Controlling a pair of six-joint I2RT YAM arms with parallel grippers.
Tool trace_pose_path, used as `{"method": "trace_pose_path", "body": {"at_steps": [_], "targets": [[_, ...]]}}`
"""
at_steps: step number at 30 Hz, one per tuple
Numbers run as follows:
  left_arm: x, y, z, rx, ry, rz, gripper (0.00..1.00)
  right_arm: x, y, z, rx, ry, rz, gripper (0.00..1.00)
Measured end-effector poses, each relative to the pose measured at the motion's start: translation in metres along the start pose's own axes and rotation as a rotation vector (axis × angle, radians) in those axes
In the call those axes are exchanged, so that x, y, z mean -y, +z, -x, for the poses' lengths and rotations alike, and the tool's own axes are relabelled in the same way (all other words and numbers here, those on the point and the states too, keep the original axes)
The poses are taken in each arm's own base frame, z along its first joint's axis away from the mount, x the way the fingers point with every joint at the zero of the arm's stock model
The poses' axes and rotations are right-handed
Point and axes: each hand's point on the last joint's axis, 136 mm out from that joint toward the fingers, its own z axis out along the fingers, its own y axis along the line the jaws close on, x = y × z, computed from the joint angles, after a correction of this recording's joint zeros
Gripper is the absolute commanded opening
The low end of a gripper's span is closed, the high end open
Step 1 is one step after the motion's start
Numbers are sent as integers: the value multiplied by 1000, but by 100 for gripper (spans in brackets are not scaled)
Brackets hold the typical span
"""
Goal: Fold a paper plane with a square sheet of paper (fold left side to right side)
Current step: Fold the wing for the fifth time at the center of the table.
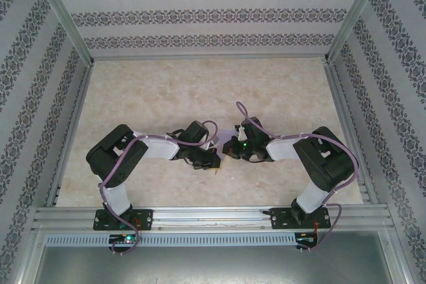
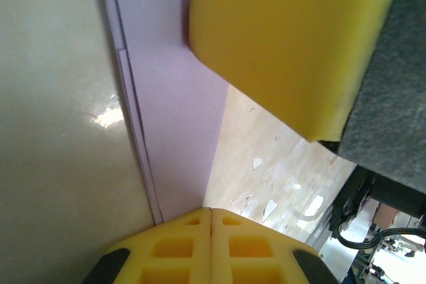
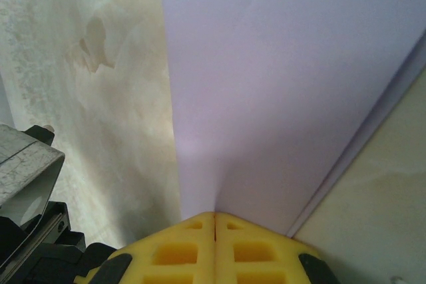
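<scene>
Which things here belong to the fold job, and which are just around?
Job: paper; left gripper and right gripper, both shut on it.
Just around: table; patterned walls; frame rail.

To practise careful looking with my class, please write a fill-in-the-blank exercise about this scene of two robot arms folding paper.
1. The paper is ___ in colour.
2. The left gripper and the right gripper are both ___ on the paper.
3. The fingers of both grippers are ___ in colour.

Missing words: lilac; shut; yellow.
</scene>
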Motion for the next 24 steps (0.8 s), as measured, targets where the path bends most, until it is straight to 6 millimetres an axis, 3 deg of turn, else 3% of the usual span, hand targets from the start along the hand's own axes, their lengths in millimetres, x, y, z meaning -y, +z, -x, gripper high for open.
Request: {"method": "trace_pose_path", "body": {"at_steps": [18, 24], "targets": [[-6, -7, -14, -1, 6, 2, 5, 0, 0, 0, -11, -6, 6, 0], [-1, -19, -14, 22, 8, 17, 5, 0, 0, 0, -12, -6, 6, 0]]}}
